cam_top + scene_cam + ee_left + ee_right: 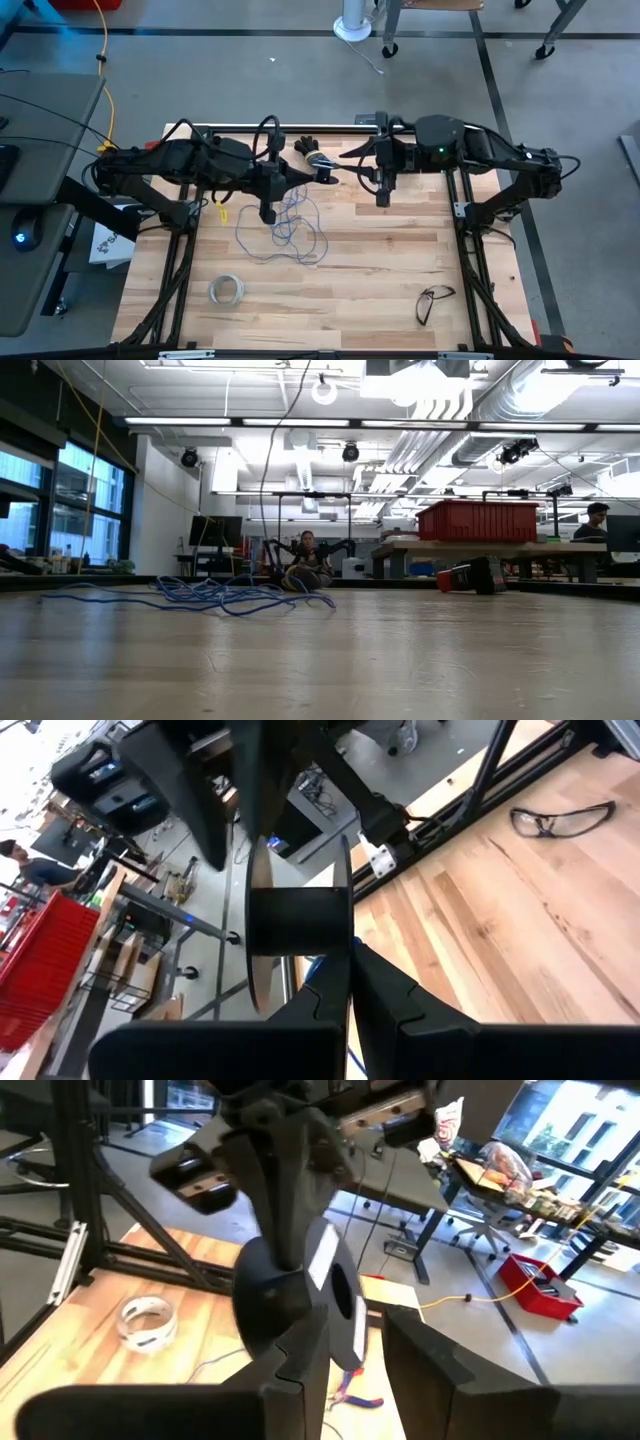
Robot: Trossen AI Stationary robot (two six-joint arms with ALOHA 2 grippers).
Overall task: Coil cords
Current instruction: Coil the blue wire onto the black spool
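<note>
Pale wooden bench carries the thin wire, limp, light and tangle-prone. Left tool is clamped on the spool, rigid, best held by its rim. Right tool straddles that rim, part-open.

Non-task items: wooden bench bearing a whitish ring of tape near its front left and a pair of safety glasses near its front right; yellow cable on the floor; red bin on a distant table.
</note>
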